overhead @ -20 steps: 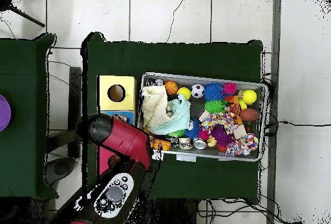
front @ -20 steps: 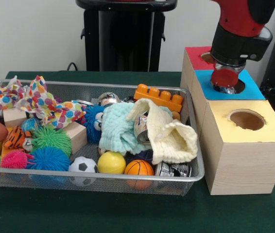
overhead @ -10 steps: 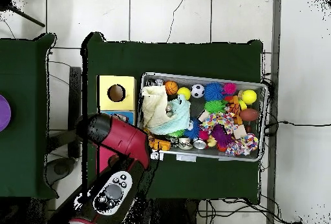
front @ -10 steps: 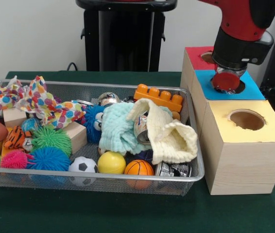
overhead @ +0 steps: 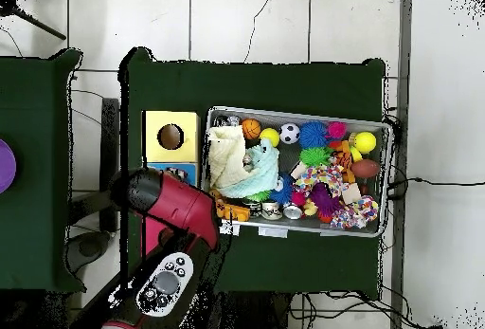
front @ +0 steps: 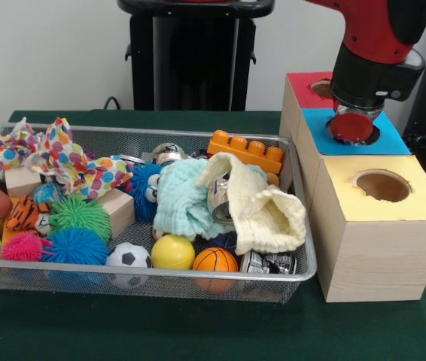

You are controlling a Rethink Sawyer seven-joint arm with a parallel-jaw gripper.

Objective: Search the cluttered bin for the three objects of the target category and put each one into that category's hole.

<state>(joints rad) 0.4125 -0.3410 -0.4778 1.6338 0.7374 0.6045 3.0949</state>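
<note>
Above the blue-topped box (front: 352,134), the gripper (front: 351,126) hangs directly over that box's hole, its red end cap filling most of the opening in the front view. Whether the jaws are spread or pressed together cannot be told, but a shiny, silvery object is visible at their tips. The three sorting boxes stand in a row beside the wire bin (front: 303,263) on the green table (front: 160,331): the red-topped box (front: 307,86) farthest from the camera, the blue-topped box in the middle, and the yellow-topped box (front: 382,218) nearest, its hole open and unoccupied. The step in hand appears to be a delivery at the blue hole. Cans appear to remain in the bin: one can (front: 219,197) lies partly wrapped in the cream cloth (front: 269,214) just beside the mint cloth (front: 183,199), another can (front: 267,262) lies against the front wall beside the small basketball (front: 214,260), and a third metallic object (front: 169,153) sits near the orange brick (front: 245,150). If cans are the target category, the next move calls for lifting clear of the box, travelling back over the bin, and selecting an exposed can; the wrapped one would likely require displacing the cloth first.
</note>
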